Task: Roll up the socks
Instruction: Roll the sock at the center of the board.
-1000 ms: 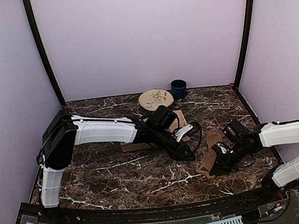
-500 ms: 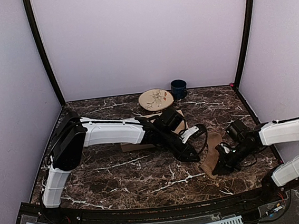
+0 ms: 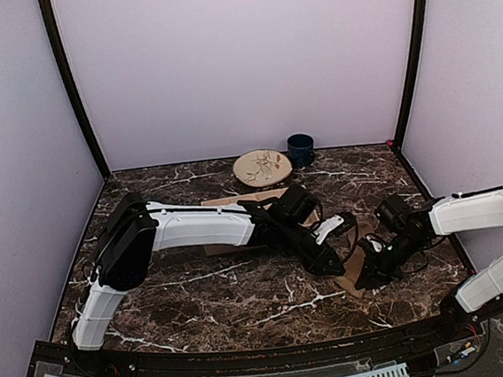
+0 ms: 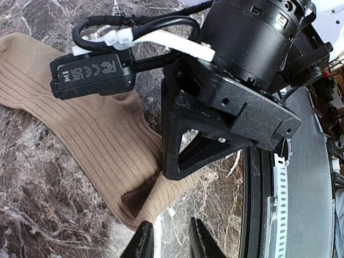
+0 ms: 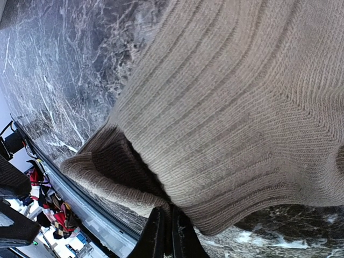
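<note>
A plain tan ribbed sock [image 4: 80,129] lies on the marble table [image 3: 199,291], with its near end folded up. My right gripper [image 5: 167,236] is shut on that folded end, and the fabric is pinched between its fingertips. In the left wrist view, the black right gripper [image 4: 183,156] presses on the sock's tip. My left gripper [image 4: 171,244] hovers just beside that tip, slightly open, with only marble between its fingers. From above, the left gripper [image 3: 335,265] and right gripper [image 3: 369,275] nearly meet over the tan sock [image 3: 355,268]. A brownish rectangular tray lies flat, partly hidden under the left arm.
A patterned plate [image 3: 262,166] and a dark blue mug [image 3: 300,149] stand at the back of the table. Lilac walls enclose three sides. A black rail [image 4: 258,204] runs along the near table edge close to both grippers.
My left arm has reached further right, bringing its gripper up beside the sock's end. My right gripper has barely moved.
</note>
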### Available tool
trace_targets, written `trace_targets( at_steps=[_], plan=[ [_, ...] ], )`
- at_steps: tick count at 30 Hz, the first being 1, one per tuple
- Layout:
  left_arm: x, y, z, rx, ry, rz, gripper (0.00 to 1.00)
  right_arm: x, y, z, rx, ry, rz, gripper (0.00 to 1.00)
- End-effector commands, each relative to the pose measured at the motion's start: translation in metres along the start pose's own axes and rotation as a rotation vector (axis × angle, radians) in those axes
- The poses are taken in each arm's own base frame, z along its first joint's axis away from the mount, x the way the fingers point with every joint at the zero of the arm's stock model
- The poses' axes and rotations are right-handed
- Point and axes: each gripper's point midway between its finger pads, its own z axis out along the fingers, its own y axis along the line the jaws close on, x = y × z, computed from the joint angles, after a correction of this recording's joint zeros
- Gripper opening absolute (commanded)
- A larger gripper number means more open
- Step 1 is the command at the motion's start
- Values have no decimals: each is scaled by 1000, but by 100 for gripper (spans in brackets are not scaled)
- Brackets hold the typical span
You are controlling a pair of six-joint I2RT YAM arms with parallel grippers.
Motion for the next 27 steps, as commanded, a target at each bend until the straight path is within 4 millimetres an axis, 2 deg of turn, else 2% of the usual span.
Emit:
trace_targets(
  at_steps=[1, 10, 20, 27],
  plan=[
    [2, -11, 4, 19, 20, 16, 27, -4, -1, -2, 16, -1, -22, 6],
    [14, -11, 21, 22, 56, 9, 27, -1, -3, 1, 11, 13, -23, 7],
    [13, 14, 25, -115, 51, -25, 31, -2, -1, 0, 11, 15, -49, 7],
    [15, 19, 31, -119, 65, -50, 33, -2, 0, 0, 4, 18, -55, 7]
  ],
)
